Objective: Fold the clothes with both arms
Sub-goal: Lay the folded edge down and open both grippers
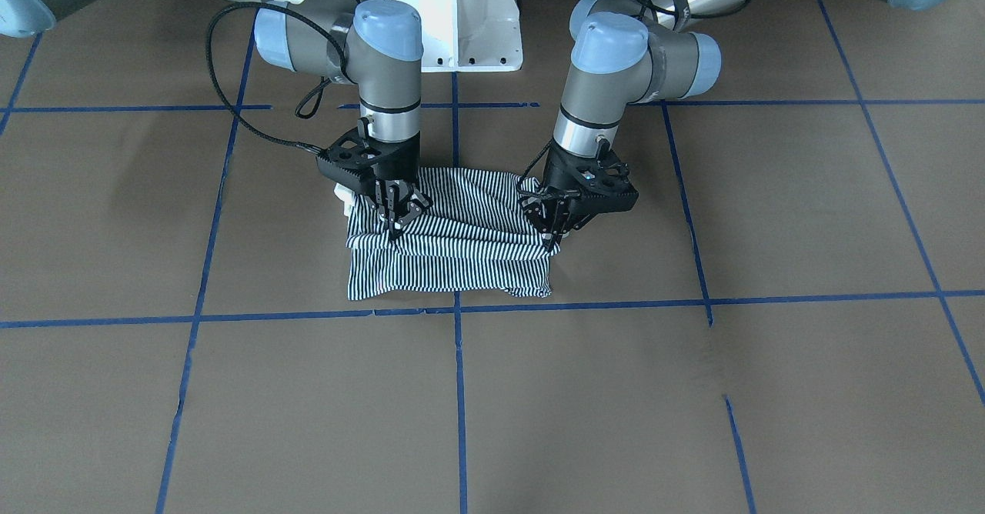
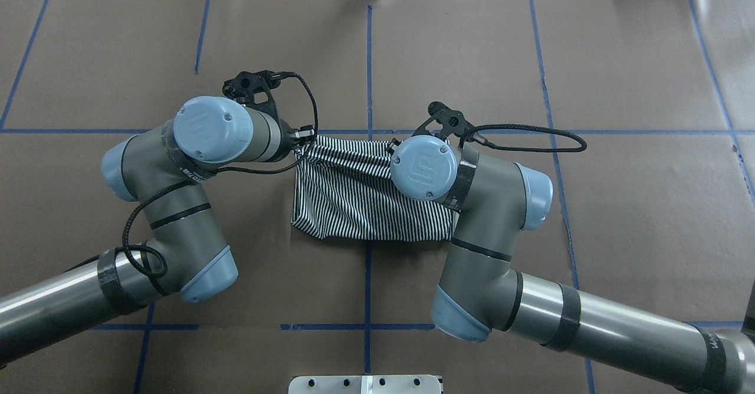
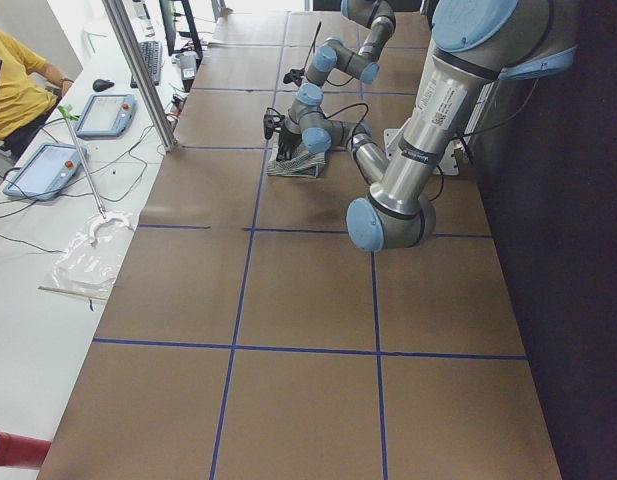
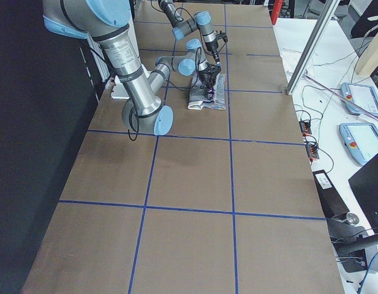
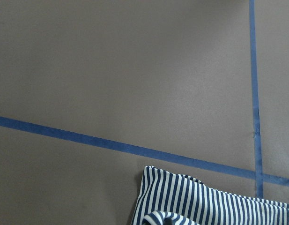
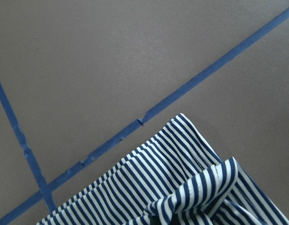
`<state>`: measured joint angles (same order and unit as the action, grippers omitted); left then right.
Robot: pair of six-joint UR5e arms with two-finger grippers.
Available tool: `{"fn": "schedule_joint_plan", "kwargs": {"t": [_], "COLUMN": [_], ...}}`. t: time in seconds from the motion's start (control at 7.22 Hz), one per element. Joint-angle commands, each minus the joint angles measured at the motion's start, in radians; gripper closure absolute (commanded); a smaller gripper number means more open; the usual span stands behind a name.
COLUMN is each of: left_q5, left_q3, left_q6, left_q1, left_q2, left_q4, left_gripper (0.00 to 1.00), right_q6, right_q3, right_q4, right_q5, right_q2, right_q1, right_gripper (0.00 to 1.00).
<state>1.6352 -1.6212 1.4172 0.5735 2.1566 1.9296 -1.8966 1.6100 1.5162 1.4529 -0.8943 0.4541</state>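
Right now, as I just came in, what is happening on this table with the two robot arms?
The black two-finger left gripper and right gripper are both down on a navy-and-white striped polo shirt lying on the brown paper-covered table. Each pinches cloth near opposite ends of it, and creases run between them. The shirt is gathered into a rough rectangle, so a fold looks under way, not finished.

Open table [image 1: 616,391] around shirt [image 1: 454,256], white pedestal [image 1: 462,21] seemingly near behind
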Motion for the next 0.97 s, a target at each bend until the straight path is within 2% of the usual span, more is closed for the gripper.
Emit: {"fn": "schedule_joint_plan", "kwargs": {"t": [0.0,0.14,0.28,0.42,0.55,0.83], "left_q5": [0.002,0.002,0.012,0.07,0.194,0.206], "left_q3": [0.018,0.015,0.005,-0.017,-0.049,-0.069], "left_q6": [-0.047,-0.145,-0.199,-0.287,-0.376,-0.386], "left_q1": [0.0,0.002,0.012,0.061,0.113,0.12], "left_q2": [0.011,0.008,0.002,-0.001,-0.039,-0.075], "left_q4": [0.011,0.014,0.043,0.048,0.049,0.092], "left_gripper": [0.71,0.01,0.0,0.0,0.0,0.0], "right_q6": [0.023,0.115,0.137,0.195,0.209,0.281], "right_q3": [-0.016,-0.018,-0.016,-0.015,-0.016,-0.016], "right_q4": [-0.021,-0.019,-0.019,-0.019,-0.018,-0.016], "right_q5": [0.003,0.003,0.006,0.006,0.006,-0.008], "right_q2": [0.002,0.005,0.009,0.029,0.049,0.051], "right_q1": [0.011,0.012,0.014,0.015,0.006,-0.055], "right_gripper": [1.0,0.01,0.0,0.0,0.0,0.0]}}
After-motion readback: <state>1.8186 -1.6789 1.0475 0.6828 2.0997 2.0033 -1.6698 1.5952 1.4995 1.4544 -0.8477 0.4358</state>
